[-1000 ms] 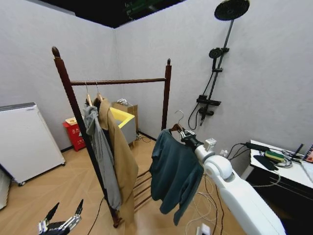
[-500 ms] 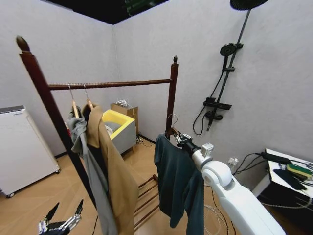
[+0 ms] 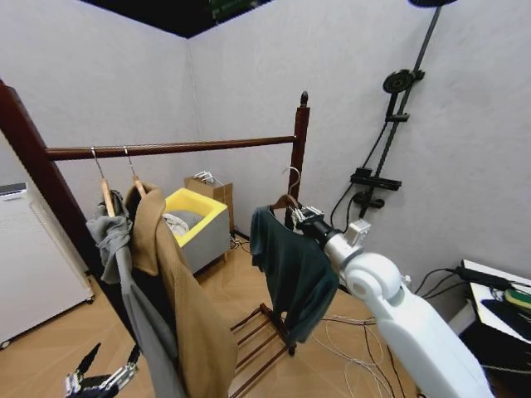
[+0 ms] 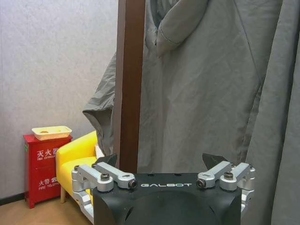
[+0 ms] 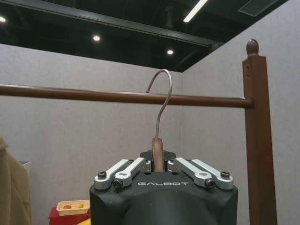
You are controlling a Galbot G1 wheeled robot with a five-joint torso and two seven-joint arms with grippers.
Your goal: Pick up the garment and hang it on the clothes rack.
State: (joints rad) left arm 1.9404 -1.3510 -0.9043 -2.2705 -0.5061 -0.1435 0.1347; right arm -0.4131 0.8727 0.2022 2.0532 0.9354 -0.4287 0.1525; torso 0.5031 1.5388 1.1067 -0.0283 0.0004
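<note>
Right gripper [image 5: 158, 165]: fingers clamped narrow on the neck of the wooden hanger, just below its metal hook [image 5: 161, 101]. In the right wrist view the hook tip stands at about the height of the horizontal top bar, in front of it, not yet over it.

The dark teal long-sleeved jacket [image 3: 286, 269] hangs free from the hanger, held out on the extended right arm near the far post of the tall reddish-brown wooden clothes rack [image 3: 300, 153], below the bar.

Change over the last second: the whole head view has shifted, so the robot has closed in on the rack. The bar now runs broad across the view and the near post sits at the left edge. The jacket has been carried up closer to the far post. Judgement: transport nearly done; what remains is lifting the hook over the bar and seating it.

Left gripper [image 4: 161, 164]: fingers spread wide, holding nothing, parked low beside the near post, facing the grey hooded jacket [image 4: 211, 84]. The long tan coat [image 3: 187, 298] hangs next to it.
</note>
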